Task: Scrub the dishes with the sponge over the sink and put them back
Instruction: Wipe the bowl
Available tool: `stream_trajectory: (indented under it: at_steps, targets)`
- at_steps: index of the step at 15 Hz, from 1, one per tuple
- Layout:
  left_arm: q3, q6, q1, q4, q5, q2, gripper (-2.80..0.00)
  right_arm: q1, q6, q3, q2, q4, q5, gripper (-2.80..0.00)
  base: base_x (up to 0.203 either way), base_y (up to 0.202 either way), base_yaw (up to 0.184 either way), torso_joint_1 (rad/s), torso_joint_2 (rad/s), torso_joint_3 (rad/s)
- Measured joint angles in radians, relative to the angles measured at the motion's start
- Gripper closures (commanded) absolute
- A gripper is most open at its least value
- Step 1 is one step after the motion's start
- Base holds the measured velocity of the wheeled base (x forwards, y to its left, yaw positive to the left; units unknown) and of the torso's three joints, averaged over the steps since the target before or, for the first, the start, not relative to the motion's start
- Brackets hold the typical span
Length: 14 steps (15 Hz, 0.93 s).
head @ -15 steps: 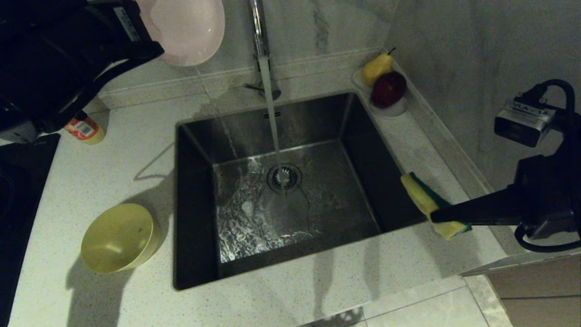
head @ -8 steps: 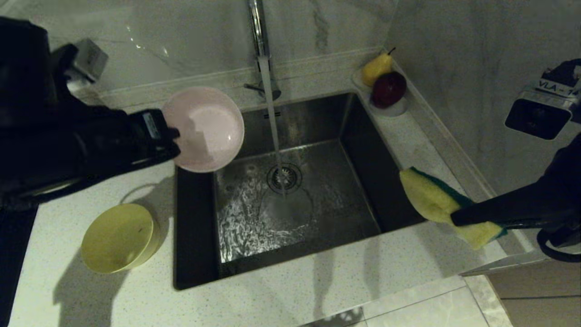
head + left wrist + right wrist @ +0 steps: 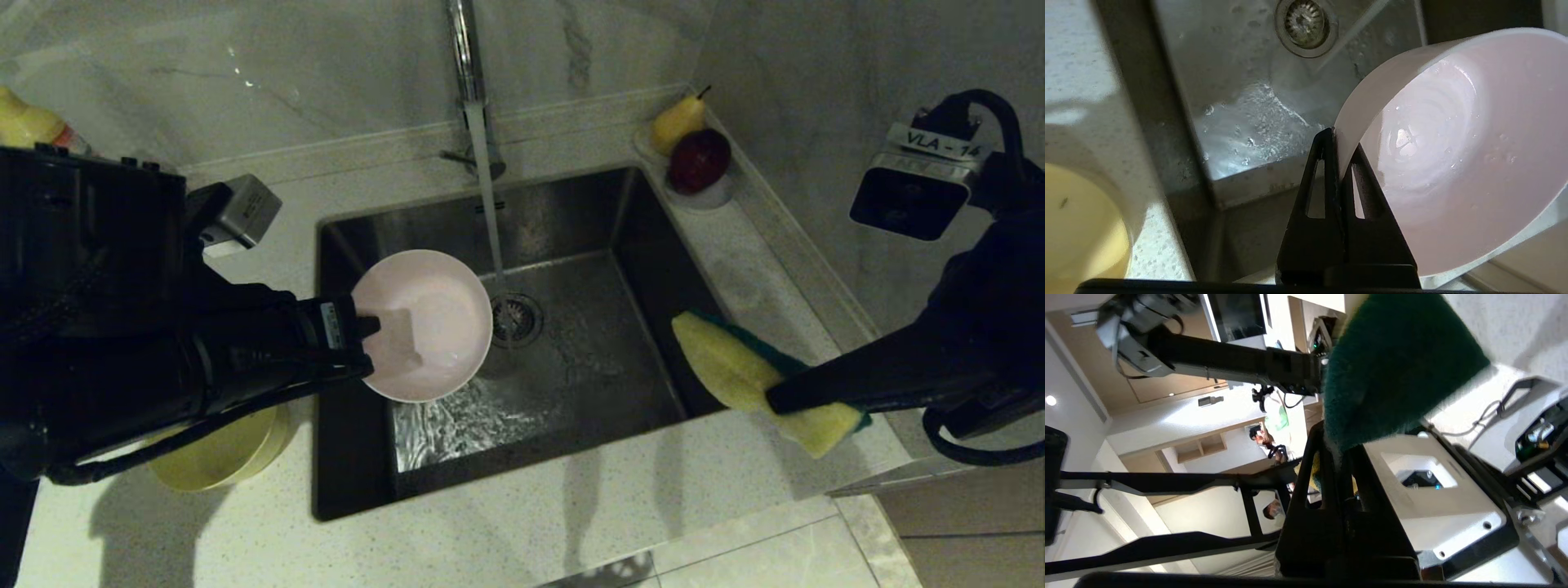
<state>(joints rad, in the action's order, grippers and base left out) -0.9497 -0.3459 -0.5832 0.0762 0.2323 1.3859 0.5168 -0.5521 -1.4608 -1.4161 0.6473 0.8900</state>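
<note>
My left gripper (image 3: 363, 331) (image 3: 1340, 141) is shut on the rim of the pale pink bowl (image 3: 424, 322) (image 3: 1453, 155), holding it over the left part of the sink (image 3: 637, 212), its open side facing up and tilted. Water runs from the tap (image 3: 467, 65) just right of the bowl onto the drain strainer (image 3: 513, 318) (image 3: 1306, 22). My right gripper (image 3: 775, 398) (image 3: 1337, 439) is shut on the yellow and green sponge (image 3: 735, 371) (image 3: 1392, 363) above the sink's right rim. The yellow bowl (image 3: 220, 453) (image 3: 1077, 232) stands on the counter left of the sink, partly hidden by my left arm.
A small white dish with a pear (image 3: 676, 121) and a red apple (image 3: 699, 158) sits at the sink's far right corner. A yellow bottle (image 3: 28, 122) stands at the far left by the wall. A dark hob lies at the left edge.
My left arm has brought the pink bowl down from near the wall to over the sink's left part. My right gripper has carried the sponge left, toward the basin.
</note>
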Motion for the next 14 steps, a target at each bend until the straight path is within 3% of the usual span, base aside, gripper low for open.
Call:
stream_trajectory:
  at_steps: [3,9,14]
  targets:
    - [0.07,0.073,-0.091,0.102,0.016,0.015,0.0,0.069,0.002,-0.046,-0.053,-0.009,-0.004,0.0,0.0,0.0,0.0,0.0,0.0,0.0]
    - [0.079,0.102,-0.151,0.294,0.066,0.111,0.0,0.143,0.007,-0.168,-0.18,0.006,-0.081,0.0,0.0,0.0,0.0,0.0,0.0,0.0]
    - [0.07,0.111,-0.165,0.305,0.067,0.135,0.0,0.169,0.007,-0.224,-0.278,0.005,-0.09,0.0,0.0,0.0,0.0,0.0,0.0,0.0]
